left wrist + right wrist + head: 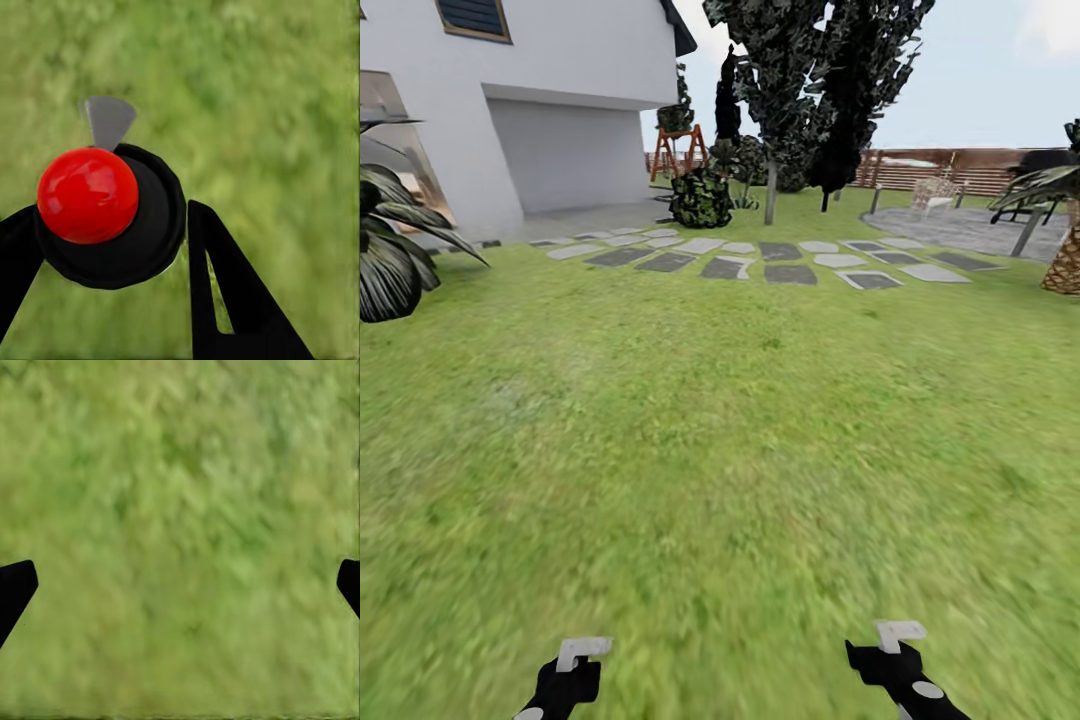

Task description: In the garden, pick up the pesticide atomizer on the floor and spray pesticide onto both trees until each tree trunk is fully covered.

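Over the lawn (720,450), the left gripper (112,247) clamps the atomizer (97,210), red ball showing between its fingers, while the right gripper (180,585) hangs with fingers spread wide above bare grass, paving stones (760,258) lying far ahead.

Flat, bright daylight with hardly any shadows; the near grass (720,480) looks smeared, perhaps motion blur, and far trees (800,90) stay sharper.

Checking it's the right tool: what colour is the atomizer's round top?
Bright glossy red, on the pesticide atomizer; left wrist view.
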